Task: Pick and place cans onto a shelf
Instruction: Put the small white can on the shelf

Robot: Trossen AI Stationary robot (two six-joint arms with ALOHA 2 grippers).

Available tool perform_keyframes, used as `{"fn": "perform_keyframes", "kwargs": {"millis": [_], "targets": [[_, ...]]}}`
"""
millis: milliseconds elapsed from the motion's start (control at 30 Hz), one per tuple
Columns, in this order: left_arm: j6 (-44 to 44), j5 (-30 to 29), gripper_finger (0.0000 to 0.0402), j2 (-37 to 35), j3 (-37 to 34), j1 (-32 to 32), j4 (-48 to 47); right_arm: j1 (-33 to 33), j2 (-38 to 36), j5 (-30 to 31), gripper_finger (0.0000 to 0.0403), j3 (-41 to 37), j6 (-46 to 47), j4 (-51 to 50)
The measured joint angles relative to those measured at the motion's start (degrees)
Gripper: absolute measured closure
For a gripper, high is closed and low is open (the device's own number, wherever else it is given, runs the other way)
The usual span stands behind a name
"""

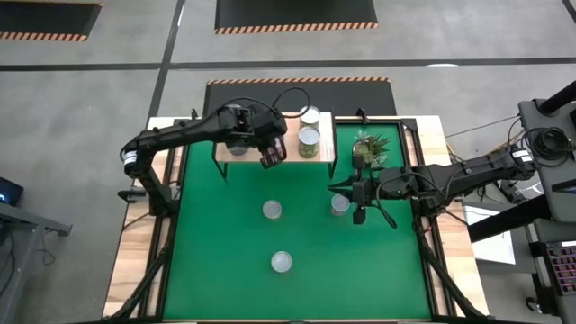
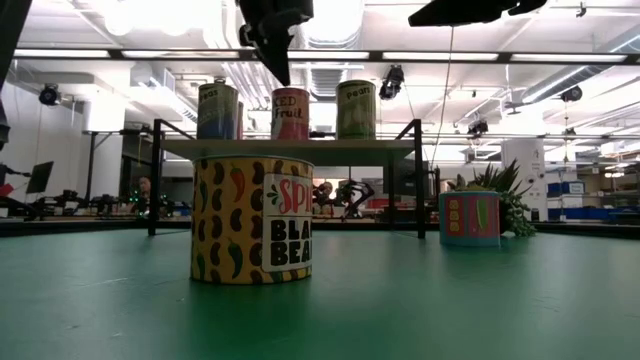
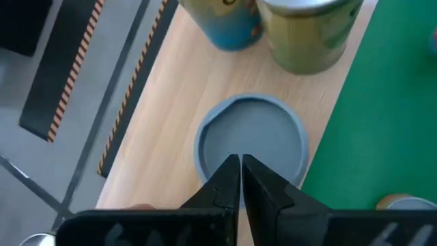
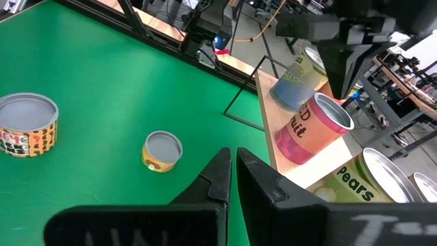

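Jaws of both grippers are clenched, nothing grasped.
The left gripper is held over the shelf at 12 o'clock; the right gripper is held at 3 o'clock beside a can.

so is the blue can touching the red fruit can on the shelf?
Apart. The low view shows the blue can and the red can standing on the shelf with a clear strip of background between their walls.

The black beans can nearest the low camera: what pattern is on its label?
Yellow-orange, dotted with dark beans and small chilli peppers, on the black beans can; the low view shows it best.
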Motion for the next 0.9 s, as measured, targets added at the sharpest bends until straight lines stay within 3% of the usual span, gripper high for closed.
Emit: {"fn": "perform_keyframes", "kwargs": {"millis": [400,900], "targets": [[0.39,-0.83,0.0401,4.66,-0.36,-0.02,2.44,0.01,0.00,0.00,0.0390,0.00,0.00,-0.09],[-4.75,0.59,0.0402,4.93,1.02,-0.20,4.83,0.00,0.00,0.00,0.0390,0.00,0.00,-0.27]]}}
